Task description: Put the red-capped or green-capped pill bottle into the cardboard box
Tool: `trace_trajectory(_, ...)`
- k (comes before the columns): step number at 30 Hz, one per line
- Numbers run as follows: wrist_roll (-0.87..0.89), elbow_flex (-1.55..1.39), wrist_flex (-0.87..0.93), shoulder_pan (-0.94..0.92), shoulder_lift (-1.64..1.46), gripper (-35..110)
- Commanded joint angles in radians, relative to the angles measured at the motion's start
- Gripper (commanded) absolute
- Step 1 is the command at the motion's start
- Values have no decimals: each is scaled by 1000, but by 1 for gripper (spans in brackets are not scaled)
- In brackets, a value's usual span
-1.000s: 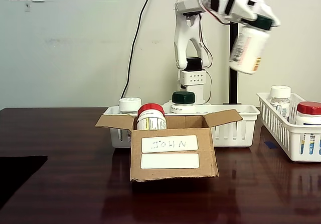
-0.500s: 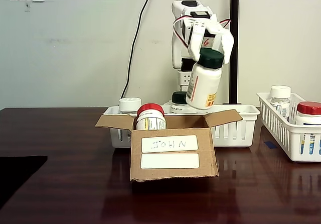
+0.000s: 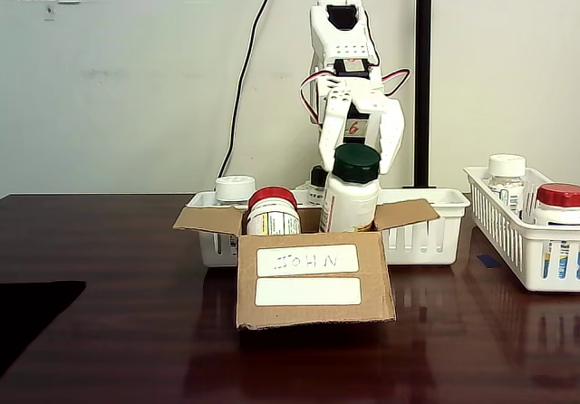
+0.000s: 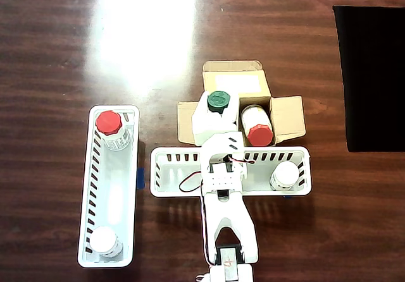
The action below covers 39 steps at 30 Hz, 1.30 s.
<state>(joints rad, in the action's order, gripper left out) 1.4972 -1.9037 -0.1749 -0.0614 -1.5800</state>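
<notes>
Pill bottle [image 3: 350, 196] (green cap up, long axis nearly upright) hangs half inside the cardboard box [image 3: 314, 277], directly beneath the gripper [image 3: 359, 155], whose jaws clasp its cap; a red-capped bottle [image 3: 273, 212] stands just beside it in the box.

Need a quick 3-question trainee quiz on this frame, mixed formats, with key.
1. True or false: the green-capped pill bottle stands partly inside the cardboard box.
2. What already lies in the box beside it? A) a red-capped bottle B) a white-capped bottle C) nothing
3. Fill in: the gripper is closed around the bottle's ____.

Key: 1 true; 2 A, the red-capped bottle; 3 cap. The white-capped bottle sits in the white basket behind the box.
</notes>
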Motion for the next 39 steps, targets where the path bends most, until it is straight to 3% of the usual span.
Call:
trace_trajectory(1,35,69,-61,-17,-41,9)
trace_trajectory(10,41,23,-44,-8,-98,77)
trace_trajectory(14,-6,51,169,25,-258,84)
trace_trajectory(17,-32,117,430,54,-408,78)
trace_trajectory(19,-49,158,583,74,-491,66)
trace_trajectory(25,-58,179,900,112,-704,6)
trace_trajectory(27,-48,153,976,120,-762,-7)
trace_trajectory(32,-11,-46,1020,130,-965,5)
trace_trajectory(39,9,-298,1055,192,-1233,0)
